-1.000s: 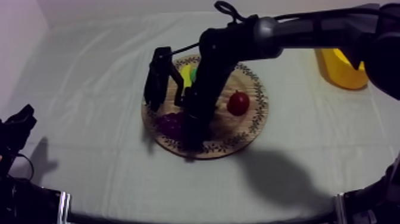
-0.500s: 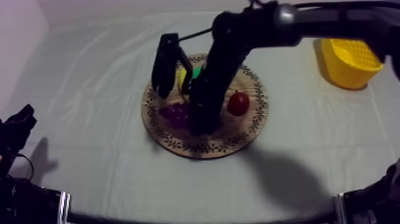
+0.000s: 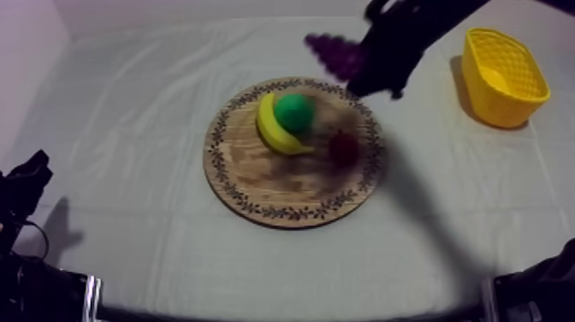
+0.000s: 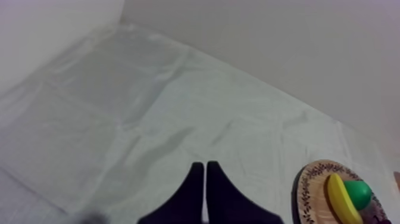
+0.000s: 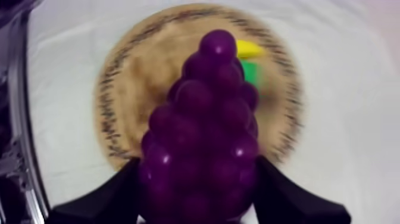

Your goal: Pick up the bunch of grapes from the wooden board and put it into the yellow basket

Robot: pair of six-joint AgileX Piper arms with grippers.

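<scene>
A glossy, dark-purple bunch of round toy grapes (image 5: 202,137) is held clamped between the black fingers of the right gripper (image 5: 199,202). It is raised clear of the round, pattern-rimmed wooden board (image 3: 257,184) near its far rim, well apart from the yellow basket (image 3: 496,107). The left gripper (image 4: 205,179) is seen closed on nothing over grey-white cloth (image 4: 149,119).

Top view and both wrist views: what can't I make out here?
- Top view: the right end effector is blurred, so its hold on the bunch of grapes is unreadable there.
- Top view: the small red fruit is smeared and in shadow.
- Right wrist view: the grapes hide much of the wooden board, banana and round green fruit.
- Left wrist view: the picture's edge cuts off the board.
</scene>
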